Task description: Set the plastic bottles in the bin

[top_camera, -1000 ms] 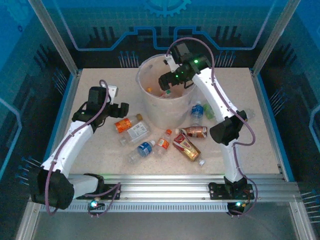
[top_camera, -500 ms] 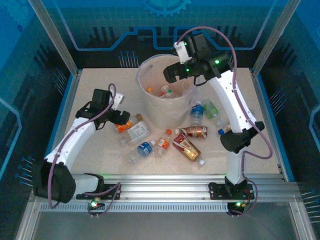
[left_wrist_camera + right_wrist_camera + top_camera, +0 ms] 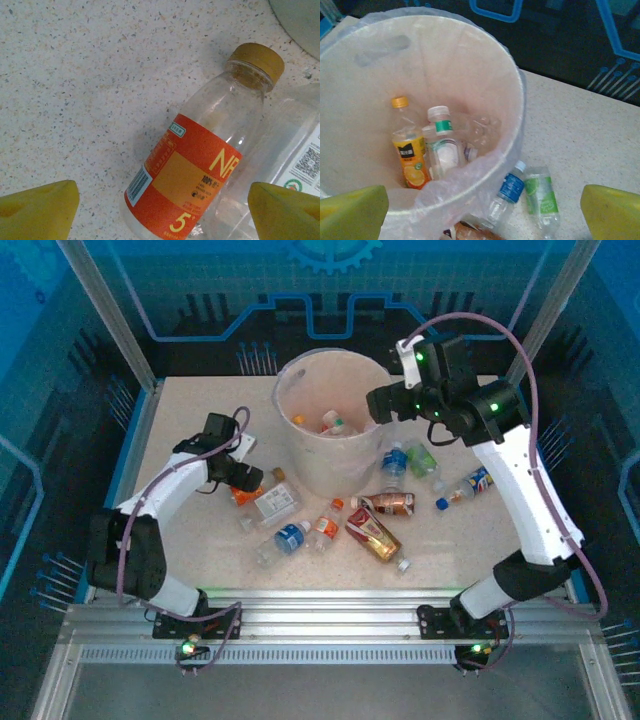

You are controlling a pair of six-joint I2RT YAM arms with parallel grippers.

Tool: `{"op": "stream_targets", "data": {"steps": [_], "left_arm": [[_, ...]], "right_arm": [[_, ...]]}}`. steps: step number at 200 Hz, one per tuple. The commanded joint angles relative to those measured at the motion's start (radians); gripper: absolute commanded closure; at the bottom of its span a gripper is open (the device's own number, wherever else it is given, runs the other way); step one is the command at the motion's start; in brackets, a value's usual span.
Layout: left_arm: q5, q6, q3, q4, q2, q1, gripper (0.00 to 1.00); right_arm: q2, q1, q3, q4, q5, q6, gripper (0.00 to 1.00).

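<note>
Your left claw (image 3: 162,212) hangs low over the bench (image 3: 65,75), fingers spread wide, gripping nothing. Between them lies the orange-labelled bottle (image 3: 192,175) on its side, its gold cap pointing toward the bin (image 3: 290,380) and a clear white-labelled bottle (image 3: 285,150) touching its flank. Your right claw (image 3: 485,210) hovers by the bin's right rim, fingers apart and empty too. Look down inside: an orange juice bottle (image 3: 410,160) and a white-capped bottle (image 3: 440,145) sit at the bottom. Just outside the bin's wall, a blue-labelled bottle (image 3: 507,192) and a green-labelled bottle (image 3: 540,195) lie side by side. More bottles lie scattered on the bench in front of the bin.
</note>
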Motion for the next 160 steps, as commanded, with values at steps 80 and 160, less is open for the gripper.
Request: {"op": "stream_targets", "data": {"steps": [80, 160], "left_arm": [[0.030, 0.005, 0.061, -0.030, 0.118, 0.006, 0.16], [-0.004, -0.004, 0.076, -0.035, 0.187, 0.007, 0.16]], "right_arm": [[-0.088, -0.018, -0.135, 0.052, 0.092, 0.076, 0.00], [-0.075, -0.019, -0.139, 0.050, 0.094, 0.080, 0.00]]}}
